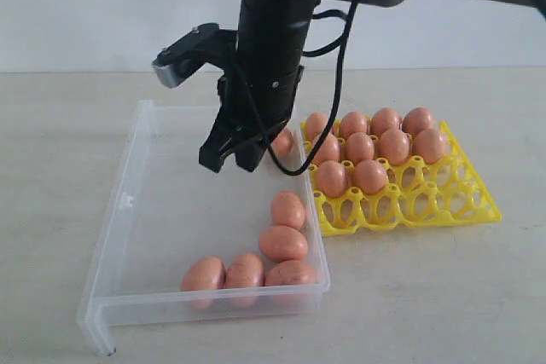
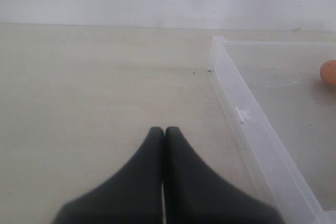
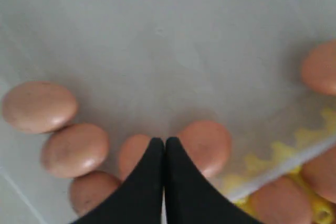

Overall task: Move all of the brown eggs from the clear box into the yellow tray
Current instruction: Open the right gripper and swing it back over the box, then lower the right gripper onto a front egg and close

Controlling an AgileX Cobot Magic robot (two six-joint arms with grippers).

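Several brown eggs lie in the clear box [image 1: 119,210], most near its front right corner, such as one egg [image 1: 282,243]; another egg [image 1: 282,141] sits at the far right wall. The yellow tray [image 1: 444,202] beside the box holds several eggs [image 1: 375,147]. My right gripper [image 1: 232,159] hangs above the box floor, shut and empty. In the right wrist view its fingertips [image 3: 165,141] meet above two eggs [image 3: 207,145], not touching them. My left gripper [image 2: 164,129] is shut and empty over the bare table, outside the box wall [image 2: 247,124].
The right arm [image 1: 269,49] comes down from the top right with a black cable looping beside it. A pale table carries box and tray, with a white wall behind. The tray's front cups [image 1: 409,198] stand empty.
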